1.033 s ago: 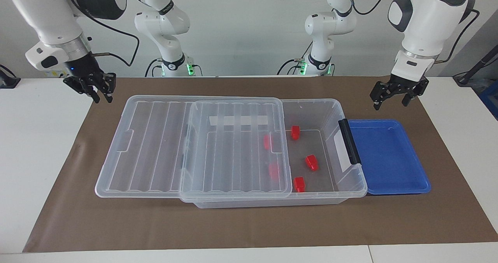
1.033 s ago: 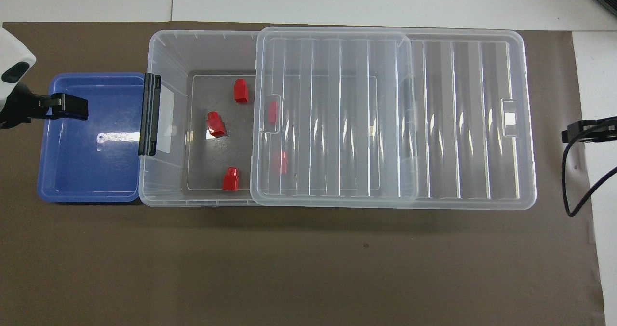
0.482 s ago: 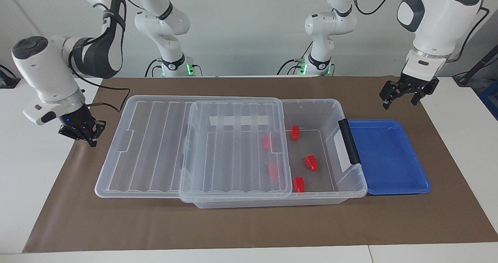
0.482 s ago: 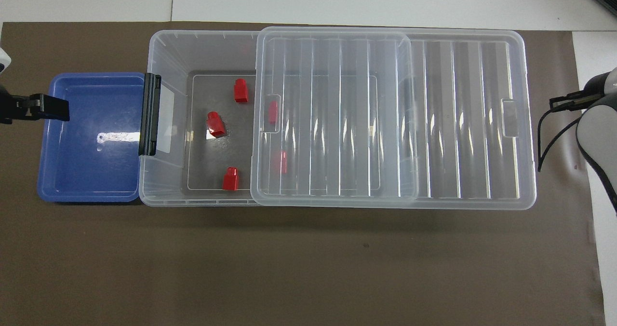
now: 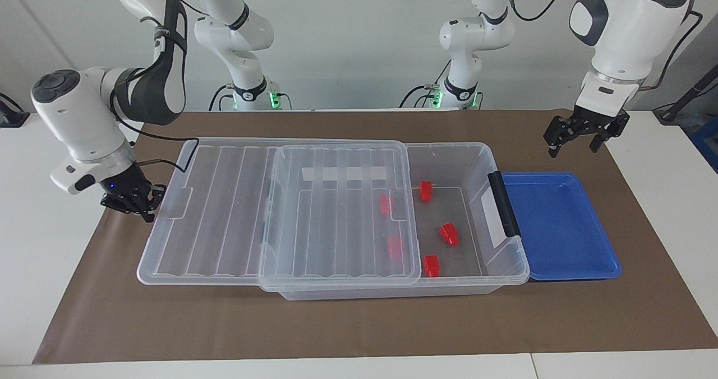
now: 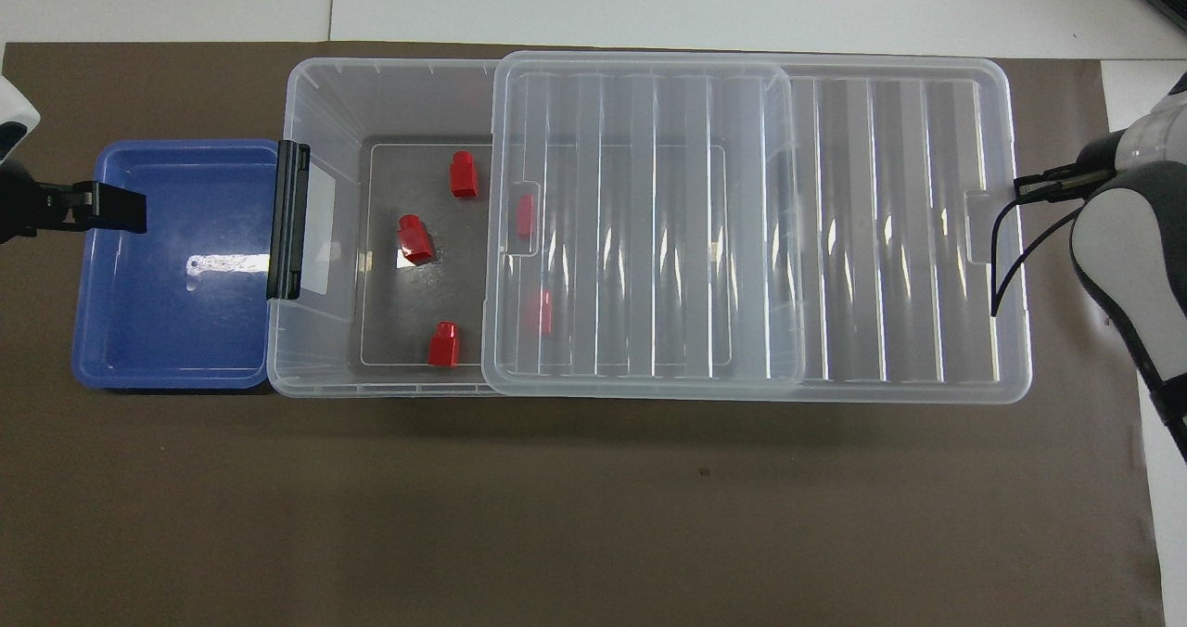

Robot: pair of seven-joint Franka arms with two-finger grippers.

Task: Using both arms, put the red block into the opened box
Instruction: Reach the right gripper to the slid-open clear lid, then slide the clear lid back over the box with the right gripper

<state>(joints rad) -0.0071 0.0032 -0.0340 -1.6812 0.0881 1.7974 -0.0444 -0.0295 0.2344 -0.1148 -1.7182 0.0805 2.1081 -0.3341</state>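
Five red blocks (image 5: 448,234) lie in the box (image 5: 507,267), well apart from the closed, empty right claw (image 5: 140,205) at the lid's end (image 5: 168,211) and the spread, empty left claw (image 5: 578,138).

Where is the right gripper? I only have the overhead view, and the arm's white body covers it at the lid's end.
Observer: The facing view shows the right gripper down low, fingertips together, at the end rim of the lid toward the right arm's end of the table. I cannot tell whether it touches the rim.
Operator: And the left gripper? From above its tip overlaps the blue tray. Is it down in it?
Observer: No. The left gripper hangs in the air, clearly higher than the blue tray, open and empty.
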